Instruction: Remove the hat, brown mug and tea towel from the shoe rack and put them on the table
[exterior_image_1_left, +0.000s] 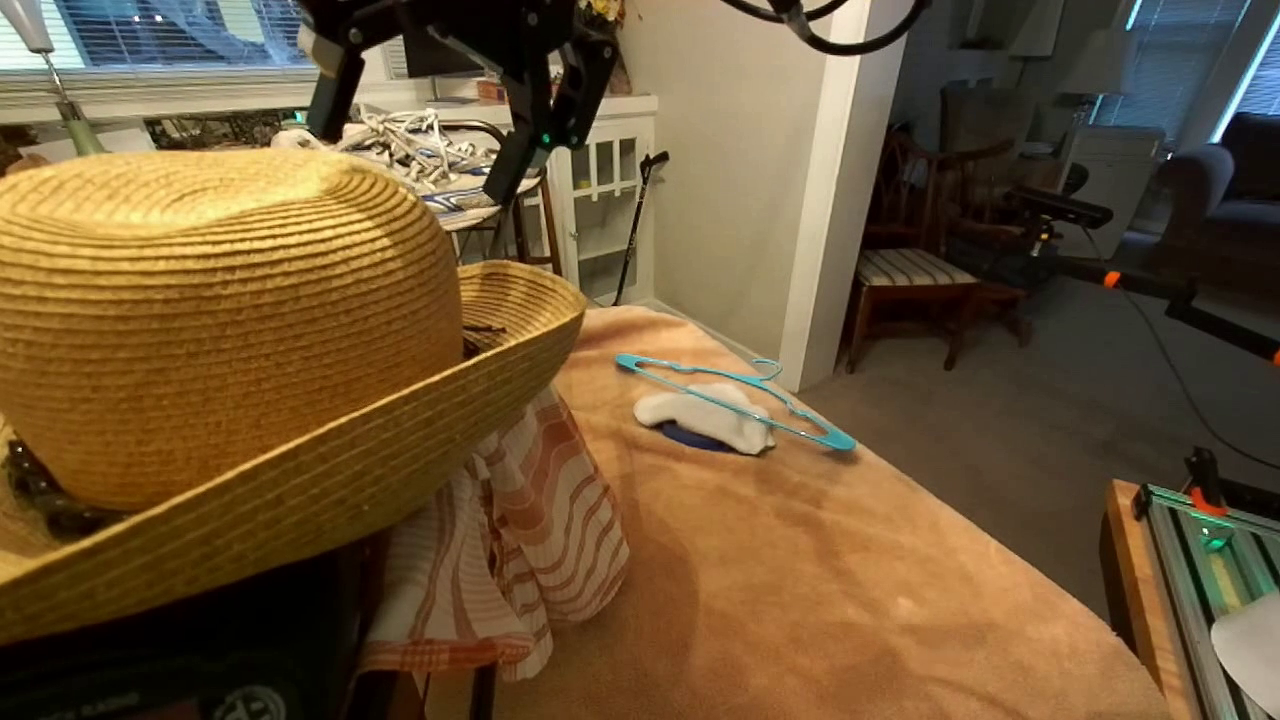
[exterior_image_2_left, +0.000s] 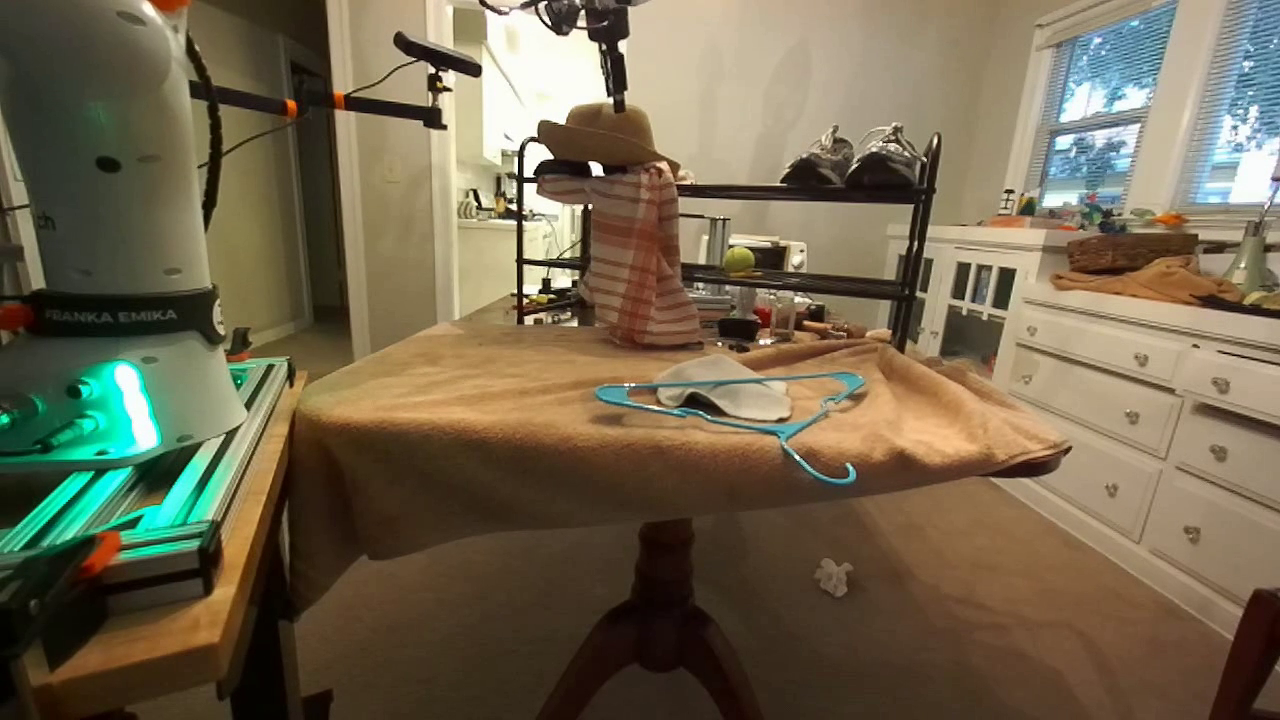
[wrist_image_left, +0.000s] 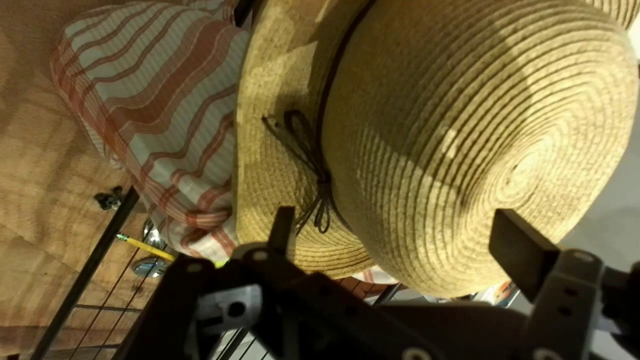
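Note:
The tan straw hat (exterior_image_1_left: 230, 330) with a dark cord bow rests at one end of the top of the black shoe rack (exterior_image_2_left: 780, 192); it also shows in an exterior view (exterior_image_2_left: 610, 135) and the wrist view (wrist_image_left: 425, 125). The white and red striped tea towel (exterior_image_2_left: 640, 250) hangs down from under the hat; it also shows in an exterior view (exterior_image_1_left: 540, 530) and the wrist view (wrist_image_left: 165, 100). My gripper (wrist_image_left: 395, 227) is open with nothing between its fingers, pointing down just above the hat's crown; whether it touches is unclear. The brown mug does not show in any view.
The table (exterior_image_2_left: 470, 400) has a brown cloth cover. A blue hanger (exterior_image_2_left: 780, 430) lies there over a white cloth item (exterior_image_2_left: 740, 400). Dark shoes (exterior_image_2_left: 885, 160) stand at the rack's far end. A green ball (exterior_image_2_left: 739, 260) sits on the lower shelf.

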